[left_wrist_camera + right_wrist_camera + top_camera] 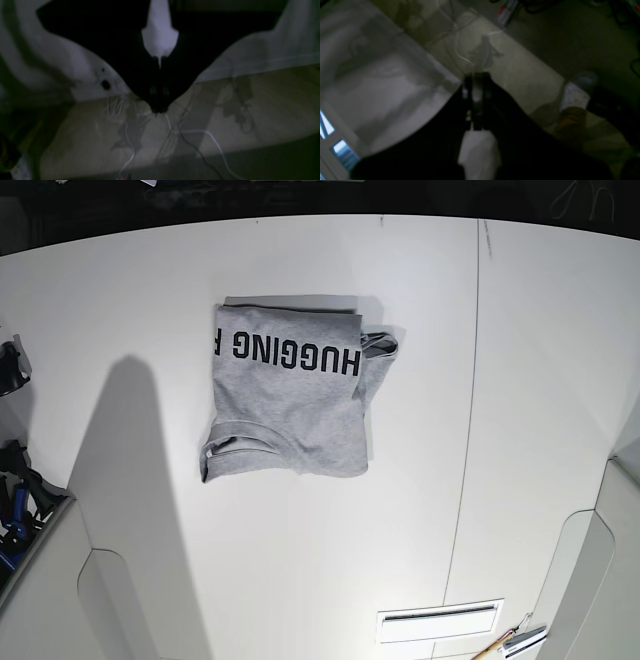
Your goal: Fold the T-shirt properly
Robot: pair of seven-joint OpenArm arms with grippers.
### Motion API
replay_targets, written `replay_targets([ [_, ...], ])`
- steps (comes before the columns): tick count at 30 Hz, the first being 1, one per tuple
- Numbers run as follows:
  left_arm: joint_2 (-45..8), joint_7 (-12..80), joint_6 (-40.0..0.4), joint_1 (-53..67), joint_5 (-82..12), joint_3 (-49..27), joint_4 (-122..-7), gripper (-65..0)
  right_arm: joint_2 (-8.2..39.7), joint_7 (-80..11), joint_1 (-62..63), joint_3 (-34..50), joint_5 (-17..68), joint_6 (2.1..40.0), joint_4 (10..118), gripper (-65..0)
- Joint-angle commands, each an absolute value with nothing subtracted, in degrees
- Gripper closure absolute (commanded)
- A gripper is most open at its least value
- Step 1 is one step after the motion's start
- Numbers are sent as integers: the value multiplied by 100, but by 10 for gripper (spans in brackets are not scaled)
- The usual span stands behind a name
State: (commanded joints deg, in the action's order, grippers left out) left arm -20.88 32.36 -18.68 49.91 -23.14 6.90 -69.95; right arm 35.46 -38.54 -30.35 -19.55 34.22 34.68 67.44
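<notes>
- White tabletop (520, 430) fills the base view, with a thin seam running down its right part and a slotted vent (440, 617) near the front edge; neither arm shows in this view.
- Lying on the table's upper middle is the T-shirt (290, 400), already folded into a compact, roughly square packet with black lettering along its far edge.
- Judged from that, the fold is nearly complete and what remains is tidying. The packet is not quite neat: a sleeve or flap (378, 350) pokes out at its right upper corner, and the ribbed collar (235, 448) shows at the near left corner.
- To finish well, I would tuck that loose flap under or over the packet with a light pinch at its outer edge, then press the top layer flat without dragging the whole stack sideways.
- Both wrist views are dark and blurred, looking past the table edge to a floor with loose cables (195, 135).
- Left gripper (159, 110): its jaws look closed together with nothing between them.
- Right gripper (476, 77): its jaws also look closed, and it holds no cloth that I can see.
- Any approach should come down from above and open only beside the flap.
</notes>
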Motion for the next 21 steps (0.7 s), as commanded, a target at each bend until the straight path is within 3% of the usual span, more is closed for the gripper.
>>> replay_targets([
  [5, -1835, 2333, -1865, 3962, -2311, 862, -5590, 0, 3153, -3361, -2121, -2552, 2873, 3468, 5557, 0],
  [11, -1778, 2056, -1855, 2626, -2012, 1806, -4115, 0, 2598, -2982, -1426, -3006, 1959, 3444, 4554, 0],
  [16, -1632, 1240, -1535, 2073, -2025, 2770, -3570, 0, 2209, -2655, -1094, -3046, 1354, 3426, 3977, 0],
  [21, -1323, 1184, -1109, 1973, -1608, 3234, -3481, 0, 2012, -2650, -1076, -3046, 978, 3428, 3953, 0],
])
